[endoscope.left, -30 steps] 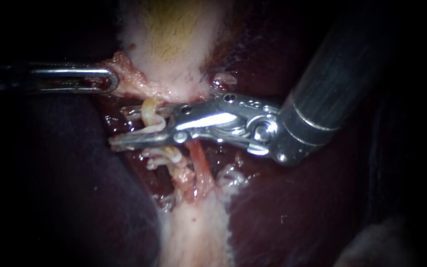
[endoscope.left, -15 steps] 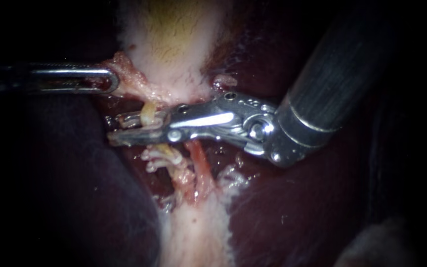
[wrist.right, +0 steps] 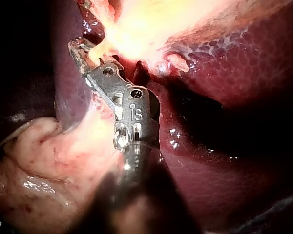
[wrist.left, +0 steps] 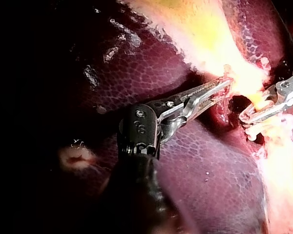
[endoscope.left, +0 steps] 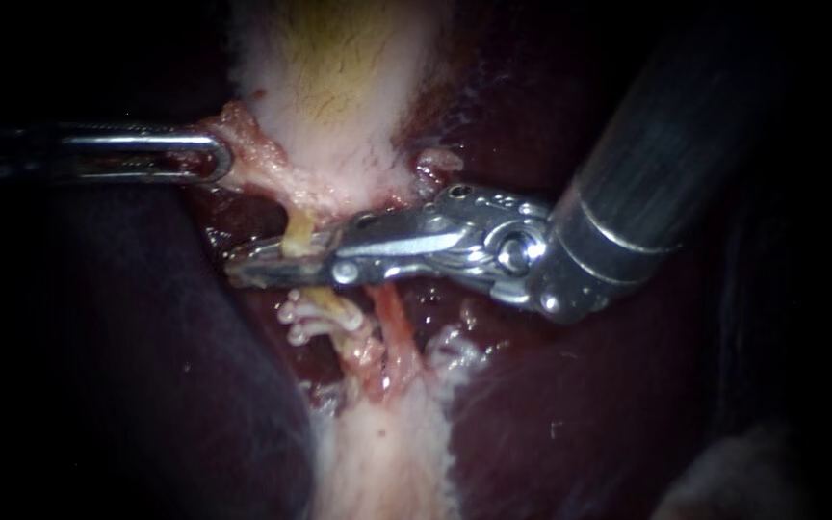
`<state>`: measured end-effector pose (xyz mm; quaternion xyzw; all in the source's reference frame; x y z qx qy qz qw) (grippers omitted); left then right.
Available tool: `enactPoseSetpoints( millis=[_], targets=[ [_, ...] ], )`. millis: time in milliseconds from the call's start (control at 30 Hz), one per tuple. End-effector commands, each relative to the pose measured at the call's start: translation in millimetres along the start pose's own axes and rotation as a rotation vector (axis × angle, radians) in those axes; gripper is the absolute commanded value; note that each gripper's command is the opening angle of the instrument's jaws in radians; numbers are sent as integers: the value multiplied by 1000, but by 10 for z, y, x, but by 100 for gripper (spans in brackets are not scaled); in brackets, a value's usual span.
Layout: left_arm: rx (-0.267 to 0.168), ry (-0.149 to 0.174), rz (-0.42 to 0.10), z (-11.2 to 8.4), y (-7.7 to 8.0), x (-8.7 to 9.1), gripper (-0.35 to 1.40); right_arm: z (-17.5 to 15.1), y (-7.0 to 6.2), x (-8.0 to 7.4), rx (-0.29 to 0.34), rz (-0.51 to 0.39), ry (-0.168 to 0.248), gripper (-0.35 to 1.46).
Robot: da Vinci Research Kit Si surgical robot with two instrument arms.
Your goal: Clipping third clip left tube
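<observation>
In the endoscope view the pale yellow left tube (endoscope.left: 298,229) runs down from the gallbladder (endoscope.left: 339,87). My right instrument (endoscope.left: 262,262) reaches across from the right, its jaws shut on this tube. Just below the jaws, pale clips (endoscope.left: 315,313) sit on the same tube. The reddish right tube (endoscope.left: 395,327) passes behind the jaws' hinge. My left instrument (endoscope.left: 219,154) is shut on a flap of tissue at the gallbladder's lower edge, holding it out to the left. The left wrist view shows its jaws (wrist.left: 223,87) on that flap. The right wrist view shows the right instrument's jaws (wrist.right: 78,48) around the tube (wrist.right: 98,48).
Dark red liver (endoscope.left: 551,404) lies on both sides of the tubes. A pale band of tissue (endoscope.left: 382,462) continues below them. The right instrument's thick shaft (endoscope.left: 666,154) crosses the upper right.
The right instrument's jaws, open around the left tube a second ago, have closed onto it and risen slightly. The left instrument has held still.
</observation>
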<state>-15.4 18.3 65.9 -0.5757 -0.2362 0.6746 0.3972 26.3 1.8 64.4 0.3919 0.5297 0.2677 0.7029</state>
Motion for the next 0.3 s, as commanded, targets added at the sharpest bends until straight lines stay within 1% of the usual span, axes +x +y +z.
enactPoseSetpoints(
  millis=[33,300],
  targets=[
    [1,-1,0,0,0,0,-35,0,1,-1,-1,-2,0,-35],
    [3,-4,0,1,0,-1,-35,0,2,-1,2,-3,-1,-35]
  ],
)
